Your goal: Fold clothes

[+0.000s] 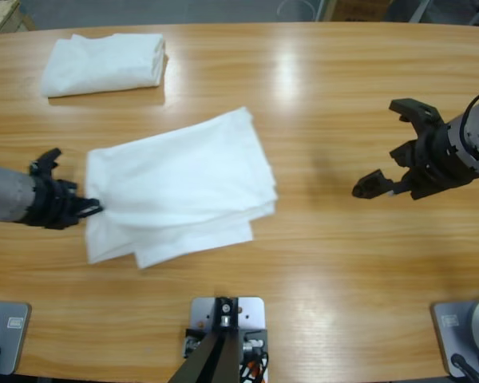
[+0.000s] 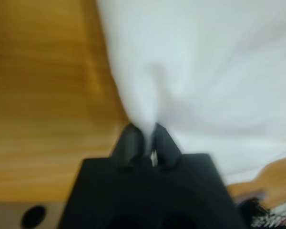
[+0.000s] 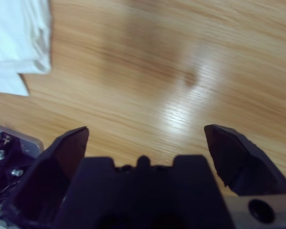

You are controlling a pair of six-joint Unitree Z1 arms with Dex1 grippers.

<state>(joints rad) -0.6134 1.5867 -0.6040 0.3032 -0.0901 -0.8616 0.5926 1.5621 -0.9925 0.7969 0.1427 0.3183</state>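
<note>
— T-shirt [image 1: 180, 183] at mid-table is part folded, its edge pinched by the left gripper [image 1: 92, 209].
— One folded shirt [image 1: 104, 64] is apparently stacked behind; right gripper [image 1: 387, 152] is held wide, empty.

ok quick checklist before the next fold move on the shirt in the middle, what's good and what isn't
1. Left pincer shut on the half-folded T-shirt: ok, cloth pinched between its jaws at the shirt's left edge.
2. Right pincer ready to grasp: ok, open and holding nothing.
3. Right pincer at the shirt: not ok, it hangs over bare table, well apart from the cloth.
4. Shirt layers lined up: not ok, lower edges stick out unevenly.
5. Folded T-shirt out of the way: ok, apart at the far left.
6. Chest lettering: cannot tell.
</note>
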